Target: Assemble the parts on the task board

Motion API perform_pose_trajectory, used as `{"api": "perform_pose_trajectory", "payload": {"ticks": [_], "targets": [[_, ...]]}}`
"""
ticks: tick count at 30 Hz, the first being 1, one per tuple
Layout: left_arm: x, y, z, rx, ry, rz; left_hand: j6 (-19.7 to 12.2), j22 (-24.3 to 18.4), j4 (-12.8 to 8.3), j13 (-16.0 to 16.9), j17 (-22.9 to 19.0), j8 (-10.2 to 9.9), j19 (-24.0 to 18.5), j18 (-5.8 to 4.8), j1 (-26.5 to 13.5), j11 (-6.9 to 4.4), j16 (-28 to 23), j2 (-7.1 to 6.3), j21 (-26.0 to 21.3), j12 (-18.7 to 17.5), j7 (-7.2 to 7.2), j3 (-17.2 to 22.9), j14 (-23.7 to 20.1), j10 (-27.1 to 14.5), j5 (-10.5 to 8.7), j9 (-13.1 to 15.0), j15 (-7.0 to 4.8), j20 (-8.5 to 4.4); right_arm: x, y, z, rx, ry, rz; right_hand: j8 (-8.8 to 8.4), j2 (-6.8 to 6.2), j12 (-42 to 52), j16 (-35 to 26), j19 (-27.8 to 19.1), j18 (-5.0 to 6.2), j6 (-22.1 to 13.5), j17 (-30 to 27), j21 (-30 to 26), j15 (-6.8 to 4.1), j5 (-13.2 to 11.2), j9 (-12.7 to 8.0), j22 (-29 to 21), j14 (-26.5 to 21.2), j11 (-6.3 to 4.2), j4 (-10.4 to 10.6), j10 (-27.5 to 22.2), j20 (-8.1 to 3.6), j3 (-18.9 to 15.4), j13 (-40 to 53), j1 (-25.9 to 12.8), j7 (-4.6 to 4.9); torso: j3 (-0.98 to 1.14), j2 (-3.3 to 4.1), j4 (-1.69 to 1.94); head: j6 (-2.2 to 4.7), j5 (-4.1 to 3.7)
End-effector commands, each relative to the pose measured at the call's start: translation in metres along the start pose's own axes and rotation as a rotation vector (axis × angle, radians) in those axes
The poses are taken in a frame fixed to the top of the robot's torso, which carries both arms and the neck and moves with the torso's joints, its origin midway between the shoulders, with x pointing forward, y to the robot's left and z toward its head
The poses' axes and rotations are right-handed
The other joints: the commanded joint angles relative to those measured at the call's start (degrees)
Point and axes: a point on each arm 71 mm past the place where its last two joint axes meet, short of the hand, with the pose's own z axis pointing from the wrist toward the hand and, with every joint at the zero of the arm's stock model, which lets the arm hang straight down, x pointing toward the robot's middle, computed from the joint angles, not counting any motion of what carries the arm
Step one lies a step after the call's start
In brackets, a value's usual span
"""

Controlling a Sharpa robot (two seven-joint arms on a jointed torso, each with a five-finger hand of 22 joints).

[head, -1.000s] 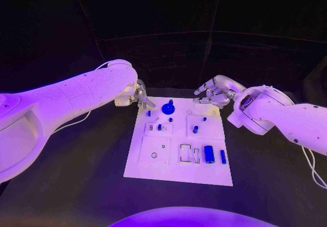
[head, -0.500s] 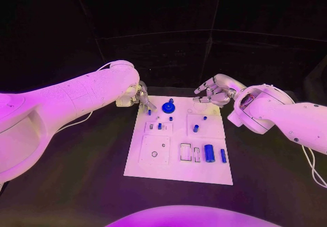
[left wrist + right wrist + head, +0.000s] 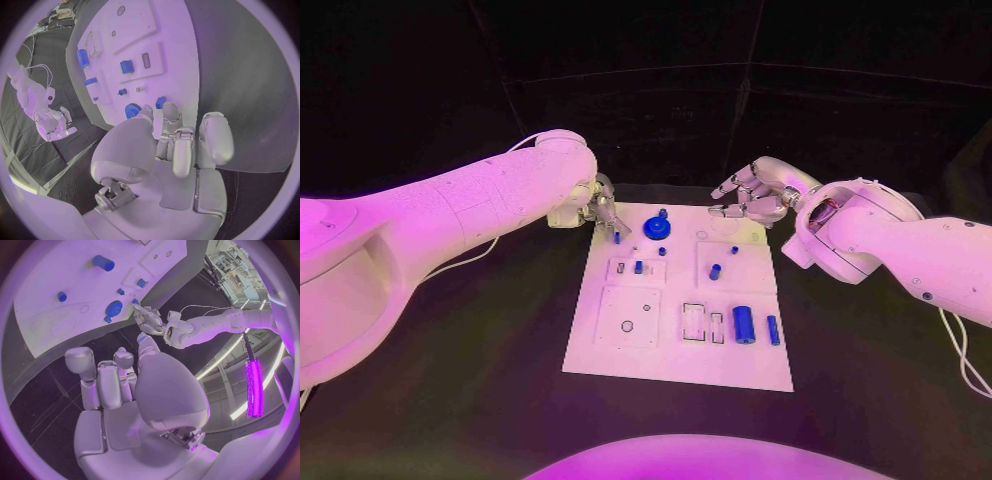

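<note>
silver fingers of the left hand (image 3: 593, 205) hover over the far left corner of the white task board (image 3: 661, 360), their tips just beside a small blue peg (image 3: 616, 238); whether they pinch it or merely touch it cannot be told. to its right a round blue gear-like part (image 3: 656, 230) sits near the far edge, with smaller blue pieces in the middle rows and a blue cylinder (image 3: 743, 326) near a slim blue bar (image 3: 772, 331) closer to the robot. at the far right corner the right hand (image 3: 753, 198) hangs above the board, fingers apart and empty. the risk, judging from here: the crowded fingertips may knock the peg askew or nudge the gear beside it, and a tilted peg could jam in its hole.
</note>
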Motion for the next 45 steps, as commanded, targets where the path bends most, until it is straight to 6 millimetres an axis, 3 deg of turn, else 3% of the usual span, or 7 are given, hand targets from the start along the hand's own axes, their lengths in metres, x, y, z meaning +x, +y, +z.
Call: {"api": "perform_pose_trajectory", "payload": {"ticks": [1,32,38,41,43,45], "targets": [[-0.0001,-0.0015,-0.0002,0.010,0.006,0.011,0.5,0.0,-0.4,-0.1,15.1,0.1,0.2,-0.04,0.9,-0.10,0.2,0.23,0.3,0.2,0.09,0.1,5.9,0.5,-0.14,-0.1,-0.28,-0.17,-0.0003,0.0017,0.0004,-0.010,0.002,0.000,0.25,0.37,-0.2,-0.1,-0.2,0.79,0.2,0.1,-0.4,-0.49,0.4,-0.1,0.0,2.1,0.01,0.3,-0.2,-0.07,0.1,-0.1,0.0,0.12,0.03,-0.01,0.00,-0.02,-0.04],[0.0010,-0.0024,0.0010,0.008,0.017,0.015,0.7,0.1,-2.1,-0.3,15.1,0.0,0.1,-0.03,4.0,-0.23,0.2,1.19,0.2,0.2,-0.04,2.1,5.9,0.5,-0.13,-0.5,-0.36,-0.22,0.0003,0.0025,0.0008,-0.012,0.005,0.001,0.25,0.42,-0.1,-0.1,-0.2,0.79,0.2,0.0,-0.4,-0.50,0.5,-0.1,-0.1,2.1,0.01,0.3,-0.2,-0.07,0.1,0.0,0.1,0.12,0.02,0.00,-0.03,-0.27,-0.27],[0.0010,-0.0028,0.0013,0.010,0.012,0.012,0.4,0.2,-5.5,-0.5,15.1,-0.4,0.1,-0.01,9.1,-0.80,0.2,2.89,0.2,0.0,-0.62,6.0,5.9,0.4,-0.06,-0.9,-0.78,-0.49,0.0004,0.0027,0.0009,-0.013,0.005,0.001,0.25,0.42,-0.1,-0.1,-0.2,0.79,0.2,0.0,-0.4,-0.50,0.5,-0.1,-0.1,2.1,0.01,0.3,-0.2,-0.07,0.1,0.0,0.1,0.12,0.02,-0.01,0.01,-0.33,-0.31],[0.0006,-0.0027,0.0013,0.012,0.004,0.007,-0.2,0.2,-8.4,-1.1,15.1,-0.9,0.1,-0.01,12.7,-0.83,0.2,3.80,0.1,-0.9,-0.43,10.7,5.9,0.0,0.11,-1.4,-0.90,-0.74,0.0004,0.0027,0.0009,-0.013,0.005,0.001,0.25,0.42,-0.1,-0.1,-0.2,0.79,0.2,0.0,-0.4,-0.50,0.5,-0.1,-0.1,2.1,0.01,0.3,-0.2,-0.07,0.1,0.0,0.1,0.12,0.01,-0.03,0.01,-0.33,-0.31],[0.0003,-0.0024,0.0012,0.014,-0.002,0.003,-0.4,0.2,-9.6,-1.5,15.1,-1.0,0.1,0.00,13.4,-0.68,0.2,3.68,0.1,-1.4,-0.18,13.8,5.9,-0.1,0.19,-1.6,-0.70,-0.68,0.0004,0.0027,0.0009,-0.013,0.005,0.001,0.25,0.42,-0.1,-0.1,-0.2,0.79,0.2,0.0,-0.4,-0.50,0.5,-0.1,-0.1,2.1,0.01,0.3,-0.2,-0.07,0.1,0.0,0.1,0.12,0.02,-0.03,0.02,-0.31,-0.32],[0.0000,-0.0018,0.0009,0.019,-0.009,-0.005,-0.3,0.3,-10.2,-2.1,15.1,-0.8,0.1,-0.02,11.7,-0.51,0.2,2.08,0.0,-1.7,0.23,19.1,5.9,0.3,0.42,-1.7,-0.36,-0.38,0.0004,0.0027,0.0009,-0.013,0.005,0.001,0.25,0.42,-0.1,-0.1,-0.2,0.79,0.2,0.0,-0.4,-0.50,0.5,-0.1,-0.1,2.1,0.01,0.3,-0.2,-0.07,0.1,0.0,0.1,0.12,0.00,-0.02,0.02,-0.32,-0.36]]}}
